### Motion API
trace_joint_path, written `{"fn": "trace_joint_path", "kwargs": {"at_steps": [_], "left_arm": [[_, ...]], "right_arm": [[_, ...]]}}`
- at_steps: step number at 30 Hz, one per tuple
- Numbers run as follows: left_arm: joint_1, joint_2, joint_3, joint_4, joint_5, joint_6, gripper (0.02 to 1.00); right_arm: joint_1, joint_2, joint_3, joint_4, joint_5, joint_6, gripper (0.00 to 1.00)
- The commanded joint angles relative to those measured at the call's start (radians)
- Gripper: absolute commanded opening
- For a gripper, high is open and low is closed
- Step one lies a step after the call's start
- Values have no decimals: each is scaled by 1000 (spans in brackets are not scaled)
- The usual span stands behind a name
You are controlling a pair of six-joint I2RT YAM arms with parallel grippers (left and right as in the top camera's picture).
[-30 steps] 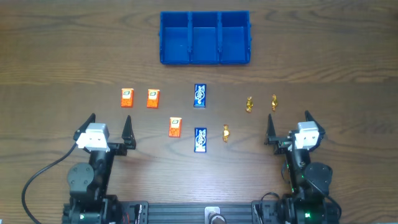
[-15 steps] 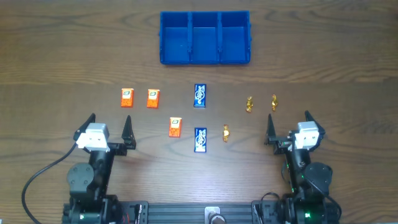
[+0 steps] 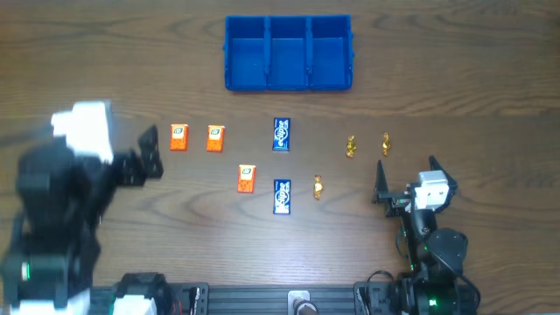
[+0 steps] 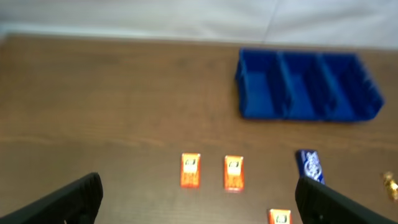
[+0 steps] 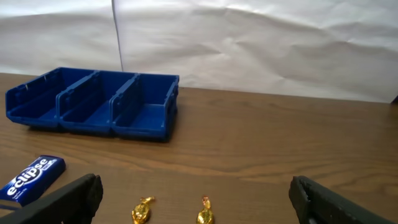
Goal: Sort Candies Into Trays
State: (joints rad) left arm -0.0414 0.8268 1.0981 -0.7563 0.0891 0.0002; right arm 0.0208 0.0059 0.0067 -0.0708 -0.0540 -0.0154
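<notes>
Left pincer (image 4: 199, 193) rose, apart | right pincer (image 3: 406, 166) apart | candies (image 3: 281, 135): 3 orange, 2 blue, 3 gold

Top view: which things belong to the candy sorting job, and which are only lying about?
Job: blue tray; three orange candies; two blue packs; three gold-wrapped candies.
Not the job: wooden table; white backdrop.
</notes>
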Motion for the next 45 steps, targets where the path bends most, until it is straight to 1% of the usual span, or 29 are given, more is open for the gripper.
{"fn": "trace_joint_path", "kwargs": {"at_steps": [1, 2, 6, 10, 16, 23, 35, 39, 45], "left_arm": [[-5, 289, 59, -15, -15, 4, 998], [-6, 393, 59, -4, 2, 5, 998], [-12, 575, 59, 12, 20, 5, 998], [-12, 740, 59, 66, 98, 47, 998], [-11, 893, 59, 97, 99, 46, 998], [-7, 980, 59, 123, 72, 53, 998], [42, 1050, 58, 149, 64, 52, 1000], [42, 1061, 58, 170, 59, 52, 930], [42, 1070, 58, 178, 34, 52, 890]], "right_arm": [[-5, -2, 1, -11, 1, -13, 998], [-5, -2, 1, -11, 1, -13, 998], [-5, -2, 1, -11, 1, -13, 998], [-5, -2, 1, -11, 1, -13, 998], [-5, -2, 1, -11, 1, -13, 998], [-5, -2, 1, -11, 1, -13, 998], [-5, -2, 1, -11, 1, -13, 998], [-5, -2, 1, -11, 1, -13, 998], [-5, -2, 1, -11, 1, -13, 998]]}}
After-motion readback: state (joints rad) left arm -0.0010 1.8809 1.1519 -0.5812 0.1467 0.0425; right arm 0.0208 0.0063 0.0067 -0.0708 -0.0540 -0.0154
